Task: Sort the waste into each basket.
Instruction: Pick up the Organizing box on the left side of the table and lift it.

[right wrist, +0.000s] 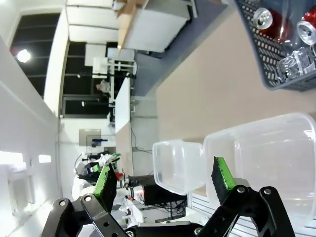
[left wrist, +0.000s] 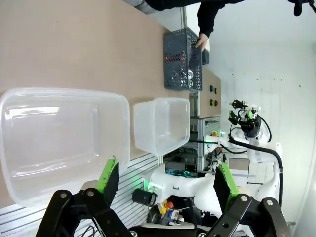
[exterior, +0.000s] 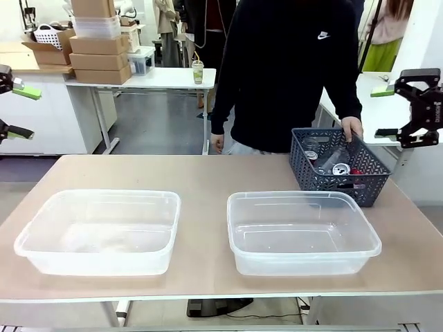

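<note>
Sorting task with nothing yet sorted. The left hand (exterior: 23,111) and the right hand (exterior: 385,112) hang raised at opposite sides of the tabletop (exterior: 208,173). Each has its green-padded fingers spread wide, with nothing between them. The waste lies heaped at odd angles in a blue lattice basket (exterior: 313,181) at the far right of the tabletop; the person's hand (exterior: 351,127) rests on the basket's rim. In the heap are red and silver cans (right wrist: 261,19) and at least one clear bottle (right wrist: 295,65); how many pieces lie underneath cannot be told. The left tub (exterior: 97,196) and the right tub (exterior: 304,196) stand side by side but apart near the robot's edge. Both hold nothing, and the right tub sits just in front of the basket. The cans are probably light and thin-walled, stiff at the ends but easily dented on the side. Their smooth metal is likely to slip, so a moderate pinch across the middle of the barrel suits them. The bottle is probably lighter still and soft-walled, so it would buckle under a firm squeeze; the stiffer neck or shoulder is the better hold. The basket's walls leave little room at the sides, so the approach should be from above, taking the topmost piece first.
</note>
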### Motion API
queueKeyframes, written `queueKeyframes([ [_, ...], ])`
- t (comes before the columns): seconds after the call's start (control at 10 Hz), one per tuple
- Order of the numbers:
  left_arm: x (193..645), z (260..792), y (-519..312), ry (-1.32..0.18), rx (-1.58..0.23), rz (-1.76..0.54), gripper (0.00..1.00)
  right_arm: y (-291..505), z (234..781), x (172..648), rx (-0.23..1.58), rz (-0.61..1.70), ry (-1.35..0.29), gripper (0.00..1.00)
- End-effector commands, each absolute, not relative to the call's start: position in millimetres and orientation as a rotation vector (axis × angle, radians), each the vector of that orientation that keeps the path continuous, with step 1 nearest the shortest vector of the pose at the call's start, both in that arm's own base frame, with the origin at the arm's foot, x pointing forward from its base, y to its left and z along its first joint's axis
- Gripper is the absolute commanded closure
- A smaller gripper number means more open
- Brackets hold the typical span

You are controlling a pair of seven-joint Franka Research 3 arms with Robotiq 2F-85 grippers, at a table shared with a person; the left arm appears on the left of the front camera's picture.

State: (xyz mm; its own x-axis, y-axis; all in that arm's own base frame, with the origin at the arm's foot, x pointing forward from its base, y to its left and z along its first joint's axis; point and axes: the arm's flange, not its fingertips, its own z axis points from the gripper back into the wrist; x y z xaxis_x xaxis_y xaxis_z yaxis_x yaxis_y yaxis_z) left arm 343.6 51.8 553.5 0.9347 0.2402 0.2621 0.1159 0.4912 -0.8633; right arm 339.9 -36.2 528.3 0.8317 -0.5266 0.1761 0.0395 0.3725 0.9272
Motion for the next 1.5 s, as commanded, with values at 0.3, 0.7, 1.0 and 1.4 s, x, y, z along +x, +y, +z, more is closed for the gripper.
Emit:
queueKeyframes([
  [0.3,344,550,54,-0.366,-0.817,0.045,0.0,42,530,372,0.938,-0.38,-0.463,0.0],
  [0.7,307,528,61,-0.126,-0.278,-0.149,0.0,310,469,367,0.597,0.02,-0.114,0.0],
  [1.0,314,524,61,-0.133,-0.306,-0.14,0.0,332,451,326,0.629,0.004,-0.13,0.0],
  [1.4,330,493,42,-0.177,-0.27,-0.056,0.0,394,436,327,0.32,-0.037,-0.099,0.0],
])
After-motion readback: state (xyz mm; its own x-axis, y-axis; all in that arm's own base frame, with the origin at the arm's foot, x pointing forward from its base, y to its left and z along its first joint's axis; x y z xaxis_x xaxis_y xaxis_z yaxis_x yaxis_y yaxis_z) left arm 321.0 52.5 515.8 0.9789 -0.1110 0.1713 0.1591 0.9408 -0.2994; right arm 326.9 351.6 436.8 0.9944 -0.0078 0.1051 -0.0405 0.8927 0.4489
